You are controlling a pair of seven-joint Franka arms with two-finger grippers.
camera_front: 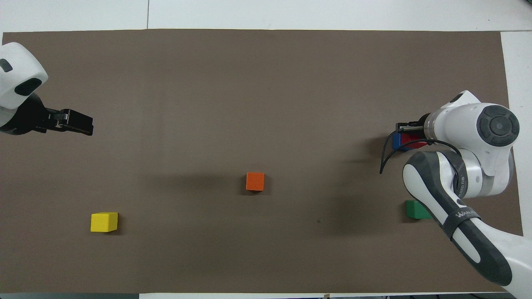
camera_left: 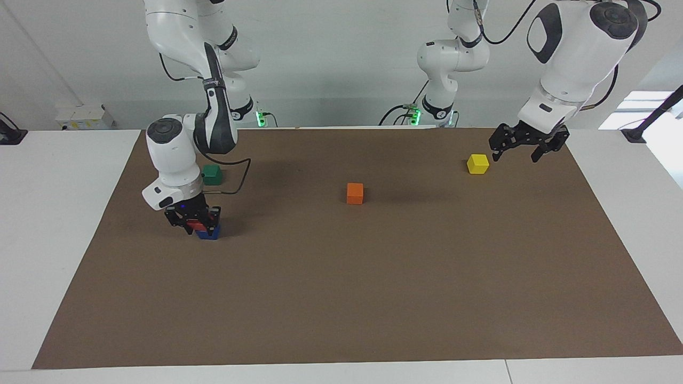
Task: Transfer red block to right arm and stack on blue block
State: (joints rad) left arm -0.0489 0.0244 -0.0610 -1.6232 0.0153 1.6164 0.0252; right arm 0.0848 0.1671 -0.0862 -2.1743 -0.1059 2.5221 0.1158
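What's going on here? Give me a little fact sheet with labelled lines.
red block: on the blue block
right gripper: low, around the red block
left gripper: open, waiting in the air beside the yellow block
orange block: mid-mat
green block: nearer to the robots than the stack

The red block (camera_left: 200, 226) sits on the blue block (camera_left: 208, 234), between the right end effector's (camera_left: 193, 223) fingers, at the right arm's (camera_left: 173, 160) table end.

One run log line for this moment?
right gripper: holding red block on blue block | left gripper: waits, open, above mat near yellow block
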